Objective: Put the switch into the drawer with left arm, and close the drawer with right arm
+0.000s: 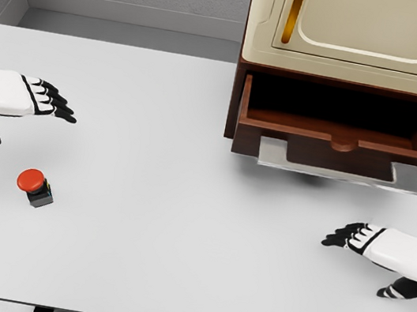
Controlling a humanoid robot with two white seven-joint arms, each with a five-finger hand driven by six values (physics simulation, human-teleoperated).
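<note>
Start of task by the look of it, nothing grasped yet. Switch (pixel 36 187), red button on a small dark base, upright on the worktop (pixel 159 260) at lower left, well apart from the drawer (pixel 339 138). Left hand (pixel 38 98) hovering above and behind the switch, fingers (pixel 60 107) extended flat, holding nothing. Right hand (pixel 374 241) low on the right side, below the drawer front, fingers likewise stretched out and empty. Drawer pulled open, dark wood, interior looks empty though deep shadow hides the back; pale metal handle (pixel 340 167) along the front edge. Cream cabinet (pixel 365 34) sitting on top of it. Risks, judged from layout: small top-heavy switch likely to tip or skid if fingers close off-centre or push on the round button; long carry across the worktop, so a weak pinch could drop it short; drawer front wall needs clearing or switch gets knocked out of grip; left arm reaching far toward the right side, possible crowding with the right hand parked near the handle; closing too early could trap the left hand. Worktop plain white, matte, flat, otherwise bare of clutter. Grey textured wall behind, pale skirting strip along the back edge.
</note>
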